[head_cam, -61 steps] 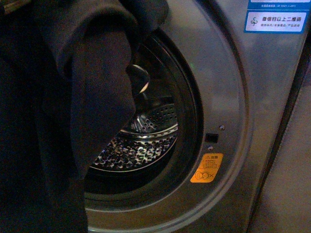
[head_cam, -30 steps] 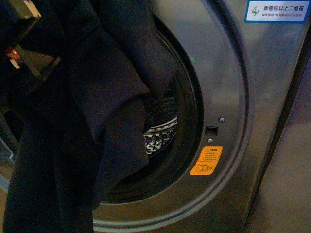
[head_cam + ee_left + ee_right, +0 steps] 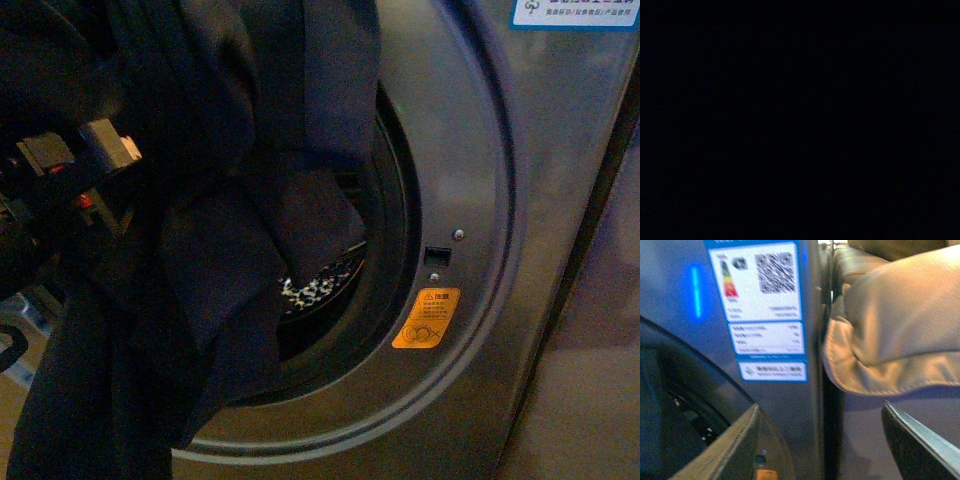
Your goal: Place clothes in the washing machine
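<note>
The left arm (image 3: 85,160) sits amid the clothes (image 3: 210,250); the left tool is hidden in cloth, so I cannot tell its grip. The clothes hang across the left and top of the washer (image 3: 480,200) mouth, over the drum (image 3: 320,285). The left wrist view is dark. The right tool (image 3: 820,450) is spread and empty near the label (image 3: 765,315).

The setting is a domestic interior, most likely a home or a furnished mock-up of one. A grey front-loading washing machine (image 3: 470,150) carries a consumer energy label (image 3: 760,285) and an orange warning sticker (image 3: 426,318) at 4 o'clock of its porthole (image 3: 395,230). Tan leather-look upholstered seating (image 3: 900,325) stands just beside its side panel.
</note>
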Controlling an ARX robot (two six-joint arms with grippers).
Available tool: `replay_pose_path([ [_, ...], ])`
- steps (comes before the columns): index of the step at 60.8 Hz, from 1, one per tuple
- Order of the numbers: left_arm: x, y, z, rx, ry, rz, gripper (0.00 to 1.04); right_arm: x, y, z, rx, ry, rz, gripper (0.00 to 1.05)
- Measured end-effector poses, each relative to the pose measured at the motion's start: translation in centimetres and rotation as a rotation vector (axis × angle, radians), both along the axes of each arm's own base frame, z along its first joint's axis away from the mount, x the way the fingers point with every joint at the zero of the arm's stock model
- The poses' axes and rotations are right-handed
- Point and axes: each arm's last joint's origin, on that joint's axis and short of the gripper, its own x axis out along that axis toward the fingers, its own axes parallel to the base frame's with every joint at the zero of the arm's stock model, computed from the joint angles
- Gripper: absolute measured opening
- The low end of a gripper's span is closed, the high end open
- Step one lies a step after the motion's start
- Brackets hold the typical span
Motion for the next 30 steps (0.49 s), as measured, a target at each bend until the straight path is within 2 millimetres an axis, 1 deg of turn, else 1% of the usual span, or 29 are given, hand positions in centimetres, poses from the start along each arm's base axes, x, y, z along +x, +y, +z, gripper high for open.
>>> replay_pose_path([
  [2,0.3,0.0,-0.3,0.005,0.006,0.007,0.12,-0.3,-0.5,-0.7,-0.011,0.001,-0.004,0.65],
  [8,1.2,-0.2,-0.8,0.017,0.02,0.015,0.12,-0.8,-1.5,-2.1,-0.027,0.004,-0.012,0.54],
  [9,1.3,-0.2,-0.9,0.018,0.022,0.015,0.12,-1.0,-1.8,-2.6,-0.031,0.007,-0.014,0.5],
  [15,2.1,-0.5,-1.5,0.033,0.032,0.018,0.12,-1.4,-2.6,-3.9,-0.042,0.014,-0.011,0.4],
  [16,2.2,-0.5,-1.6,0.036,0.034,0.02,0.12,-1.6,-2.8,-4.3,-0.045,0.016,-0.01,0.36],
  [27,4.0,-0.7,-2.4,0.053,0.045,0.044,0.12,-2.3,-3.8,-6.0,-0.051,0.019,-0.012,0.15],
  [30,4.9,-0.8,-2.8,0.061,0.049,0.059,0.12,-2.7,-4.3,-6.7,-0.051,0.016,-0.012,0.05],
])
